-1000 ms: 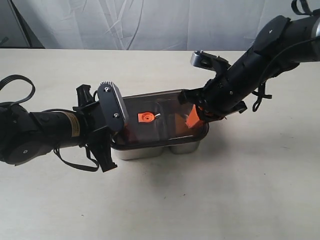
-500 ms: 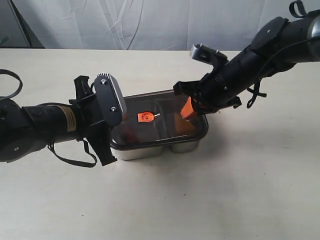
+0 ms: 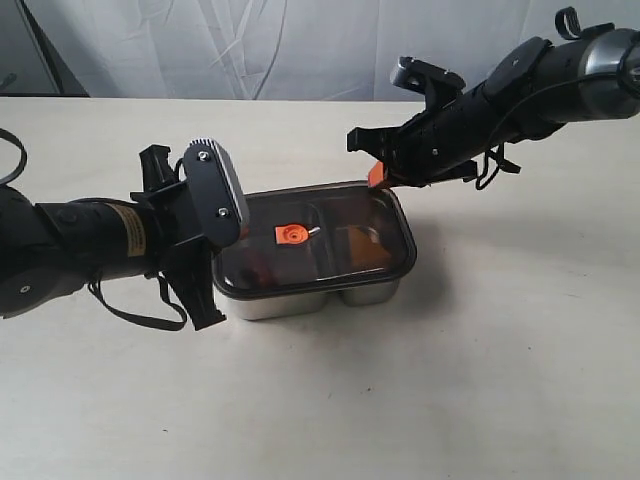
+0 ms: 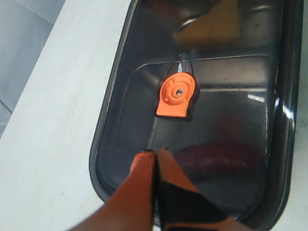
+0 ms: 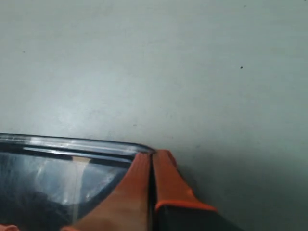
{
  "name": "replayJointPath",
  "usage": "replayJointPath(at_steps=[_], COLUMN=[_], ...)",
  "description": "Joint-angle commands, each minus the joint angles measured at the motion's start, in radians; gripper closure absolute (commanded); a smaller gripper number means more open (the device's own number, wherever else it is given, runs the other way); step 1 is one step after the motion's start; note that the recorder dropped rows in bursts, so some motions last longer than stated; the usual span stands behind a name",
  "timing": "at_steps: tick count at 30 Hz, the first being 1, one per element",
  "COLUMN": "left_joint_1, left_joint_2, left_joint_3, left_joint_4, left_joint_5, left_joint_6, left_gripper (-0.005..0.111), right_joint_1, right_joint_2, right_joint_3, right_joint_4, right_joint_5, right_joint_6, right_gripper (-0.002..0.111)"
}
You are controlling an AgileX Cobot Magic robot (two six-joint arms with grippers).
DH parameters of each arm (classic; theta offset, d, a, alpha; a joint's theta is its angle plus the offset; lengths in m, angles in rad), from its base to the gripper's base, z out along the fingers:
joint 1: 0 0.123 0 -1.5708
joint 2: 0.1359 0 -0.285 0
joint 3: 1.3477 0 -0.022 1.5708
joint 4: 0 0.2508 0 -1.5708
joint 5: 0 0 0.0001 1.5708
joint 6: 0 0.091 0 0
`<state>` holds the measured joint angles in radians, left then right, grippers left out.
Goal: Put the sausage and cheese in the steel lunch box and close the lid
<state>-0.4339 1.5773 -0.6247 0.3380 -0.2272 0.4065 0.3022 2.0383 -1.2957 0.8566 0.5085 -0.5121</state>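
Note:
The steel lunch box (image 3: 300,300) stands mid-table with the dark translucent lid (image 3: 335,222) lying on it, orange valve (image 3: 290,234) at its centre. Through the lid show the red sausage (image 4: 216,156) in one compartment and the yellow cheese (image 4: 211,21) in the other. My left gripper (image 4: 155,153) is shut and empty, its tips over the lid's left end above the sausage. My right gripper (image 3: 375,176) is also shut and empty, hovering by the lid's far right corner (image 5: 139,148). In the exterior view the left fingertips are hidden behind the wrist camera.
The box rests on a pale bare tabletop (image 3: 480,380). A white cloth backdrop (image 3: 300,45) hangs along the far edge. Both black arms lean in over the box's two ends.
My right gripper has moved off the lid's right end and drawn back toward the far corner. The left arm has risen slightly. The lid stays on the box.

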Motion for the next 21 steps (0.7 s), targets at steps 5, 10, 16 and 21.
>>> replayJointPath(at_steps=[5,10,16,21], left_joint_1=[-0.007,-0.007,-0.007,-0.007], left_joint_2=[-0.007,-0.007,-0.075,-0.303], left_joint_3=[0.000,0.000,-0.013,-0.024], left_joint_4=[-0.005,-0.005,-0.007,-0.190], left_joint_5=[0.006,0.006,-0.009,0.000], left_joint_6=[-0.006,-0.006,-0.006,-0.004], left_gripper=[0.107,0.107,0.107,0.107], right_joint_1=[0.000,0.000,0.000,0.000], right_joint_2=[0.015,-0.044,-0.194,-0.383], right_joint_3=[0.005,0.005,0.005,0.005], right_joint_4=[-0.017,0.006,-0.020,-0.136], right_joint_5=[0.050,0.027,-0.007,-0.050], right_joint_6=[0.000,0.000,0.000,0.002], right_gripper=[0.109,0.109,0.109,0.109])
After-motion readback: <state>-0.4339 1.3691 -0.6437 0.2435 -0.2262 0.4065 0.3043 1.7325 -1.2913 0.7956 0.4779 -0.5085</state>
